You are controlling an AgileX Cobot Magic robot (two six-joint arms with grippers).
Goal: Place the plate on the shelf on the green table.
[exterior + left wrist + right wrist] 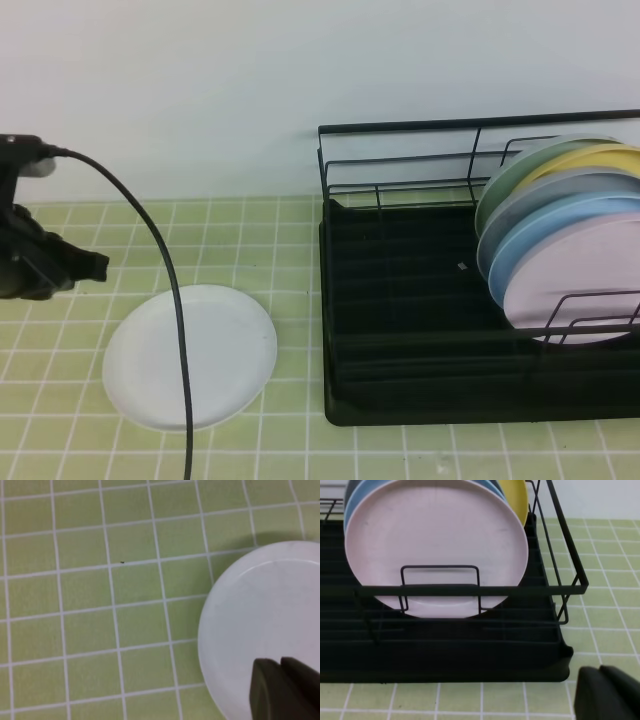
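Now | left gripper (pixel 282 690): empty, above plate (pixel 265 625) | right gripper (pixel 607 692): closed, empty

The plain white plate (pixel 190 357) lies flat on the green table (pixel 260 235), left of the shelf (pixel 400 330), apart from it. The black wire shelf stands on the tiles, coloured plates upright at its right end.

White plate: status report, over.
Left hand above the white plate, holding nothing. Plate flat on the green table, left of the shelf. Coloured plates fill the shelf's right end.
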